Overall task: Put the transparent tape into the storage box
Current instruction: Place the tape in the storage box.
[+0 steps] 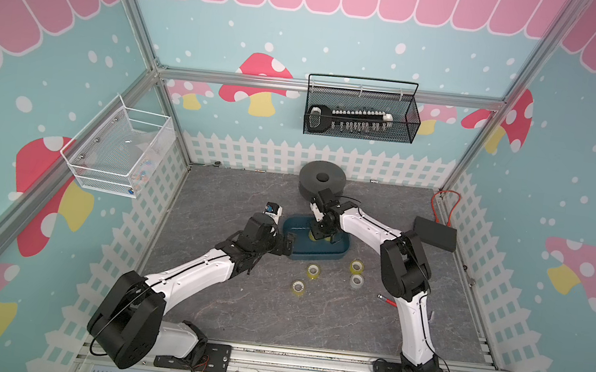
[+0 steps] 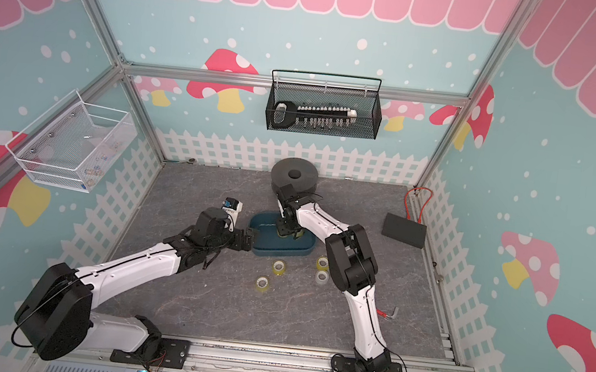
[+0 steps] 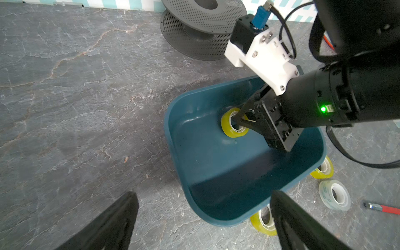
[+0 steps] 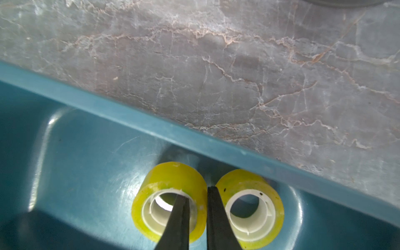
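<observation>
Pinching tape roll point(image 4: 173, 175) inside storage box point(image 4: 151, 123), right gripper point(image 4: 194, 191) could shove second roll point(image 4: 244, 179) just beside it on release; left gripper point(image 3: 205, 194) agape, empty.

Inside storage box point(image 3: 216, 173), right fingers point(image 3: 242, 114) clamped on yellow tape roll point(image 3: 226, 127), left fingers point(image 3: 112, 223) spread wide

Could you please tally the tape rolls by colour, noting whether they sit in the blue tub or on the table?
Yellow-tinted, in the storage box: 2 (first boxed roll, second boxed roll)
Yellow-tinted, on the table: 3 (nearest roll, middle roll, far roll)
Clear, on the table: 1 (clear roll)
Total: 6
</observation>
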